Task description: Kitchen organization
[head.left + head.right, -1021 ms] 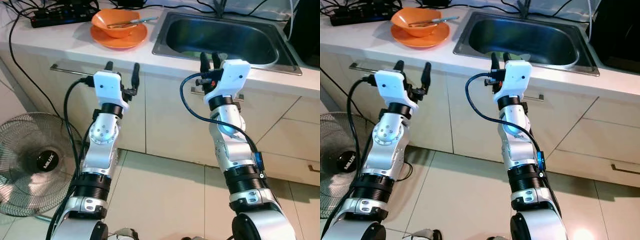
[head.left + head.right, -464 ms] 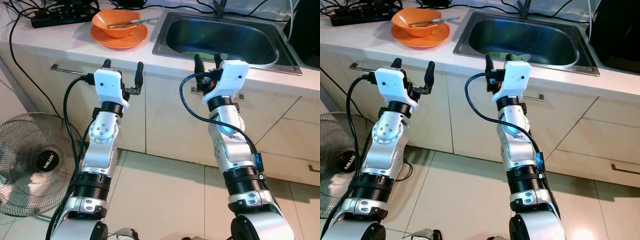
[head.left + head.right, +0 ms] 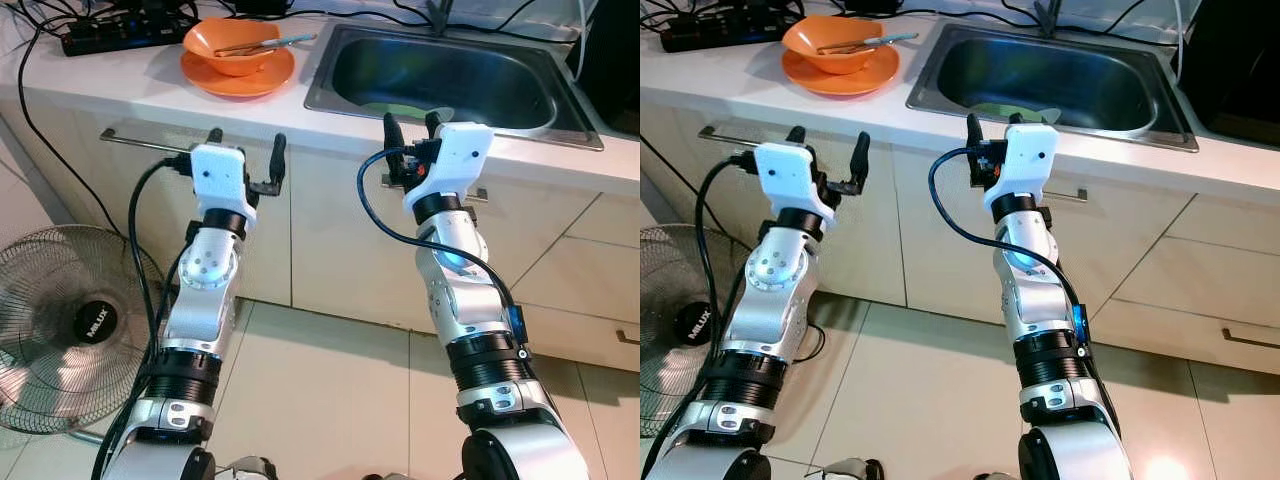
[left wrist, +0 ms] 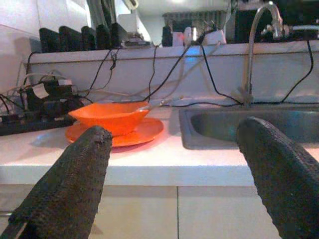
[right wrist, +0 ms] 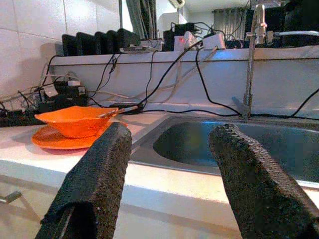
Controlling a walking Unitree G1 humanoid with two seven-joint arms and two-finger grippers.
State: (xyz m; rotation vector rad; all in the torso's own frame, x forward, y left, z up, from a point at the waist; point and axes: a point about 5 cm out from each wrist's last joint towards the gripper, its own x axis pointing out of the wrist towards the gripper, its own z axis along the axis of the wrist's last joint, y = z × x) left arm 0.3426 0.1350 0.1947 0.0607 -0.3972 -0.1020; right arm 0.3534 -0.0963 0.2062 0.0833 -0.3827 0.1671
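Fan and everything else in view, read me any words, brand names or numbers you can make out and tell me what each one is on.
"MLUX", roughly: white letters on the fan hub badge, small, so the reading is uncertain.
Power strip on the counter: any markings too small to read.
No other legible text.

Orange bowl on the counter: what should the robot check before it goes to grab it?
1. Left gripper jaws open: ok.
2. Right gripper jaws open: ok.
3. Both grippers carry nothing: ok.
4. Orange bowl sits upright on the orange plate: ok.
5. Utensil lies across the bowl and could slip when lifted: not ok.
6. Bowl's contents: cannot tell.
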